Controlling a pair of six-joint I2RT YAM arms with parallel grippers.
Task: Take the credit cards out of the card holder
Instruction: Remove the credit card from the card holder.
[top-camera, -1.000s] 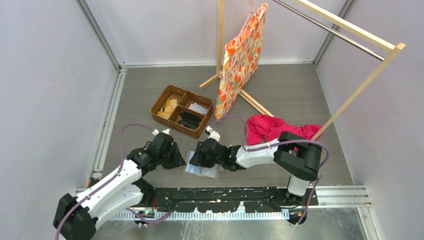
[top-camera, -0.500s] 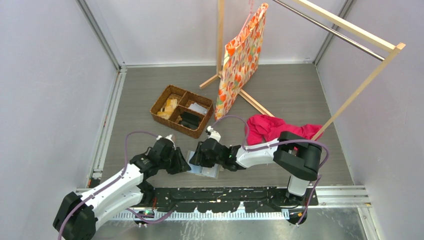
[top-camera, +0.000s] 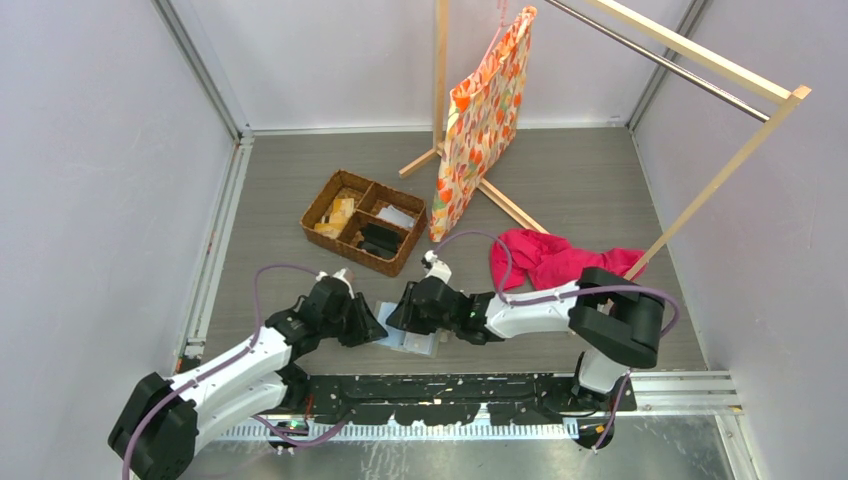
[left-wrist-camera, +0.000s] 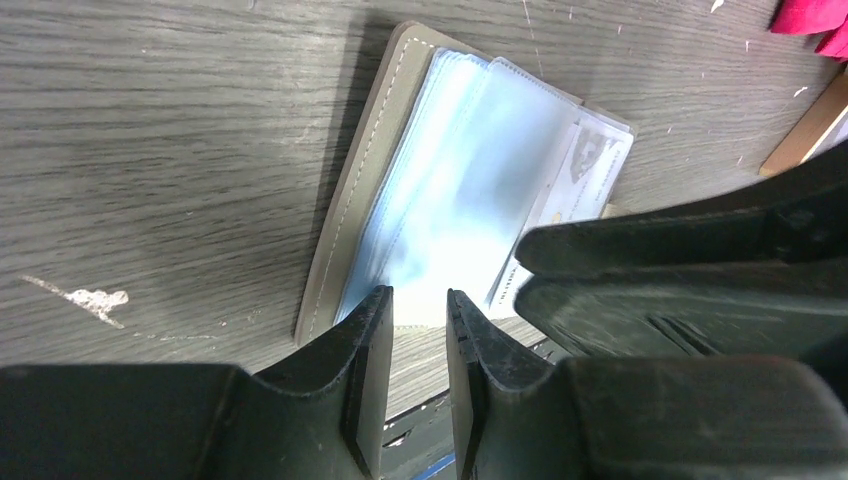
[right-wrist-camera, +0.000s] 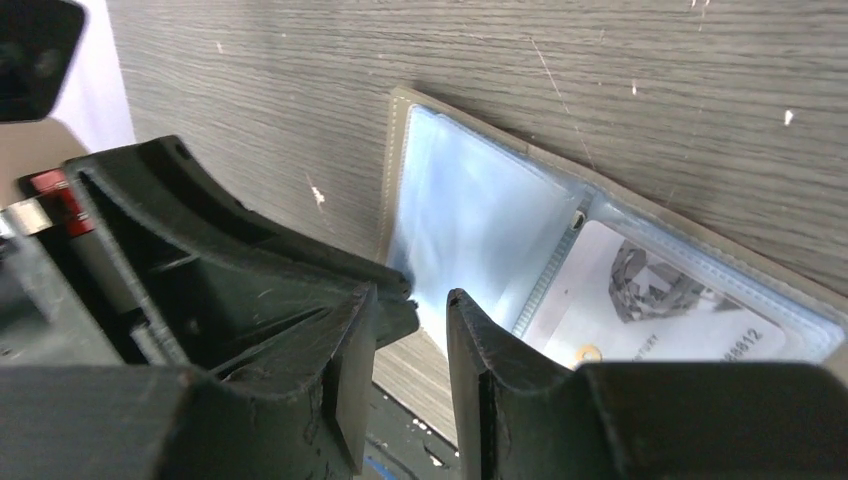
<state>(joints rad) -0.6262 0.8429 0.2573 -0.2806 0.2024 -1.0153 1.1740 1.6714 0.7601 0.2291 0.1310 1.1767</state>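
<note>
The card holder (top-camera: 410, 341) lies spread open on the table near the front edge, grey-olive rim (left-wrist-camera: 350, 200) outside, pale blue clear sleeves (right-wrist-camera: 470, 210) inside. One whitish credit card (right-wrist-camera: 650, 300) with a faceted grey mark sits inside a sleeve; it also shows as a pale card (left-wrist-camera: 590, 165) in the left wrist view. My left gripper (left-wrist-camera: 418, 300) hovers at the holder's near edge, jaws a narrow gap apart with nothing between them. My right gripper (right-wrist-camera: 412, 295) sits just beside it over the blue sleeves, also narrowly open. Both grippers crowd together above the holder (top-camera: 385, 322).
A brown wicker divided basket (top-camera: 365, 222) with small items stands behind the grippers. A floral bag (top-camera: 480, 120) hangs from a wooden rack, whose legs (top-camera: 510, 205) reach onto the table. A red cloth (top-camera: 545, 258) lies to the right. The black front rail (top-camera: 450, 385) runs close below the holder.
My left arm has swung right until its gripper reaches the holder's left edge. The right arm's elbow has shifted slightly right, and its jaws have narrowed a little.
</note>
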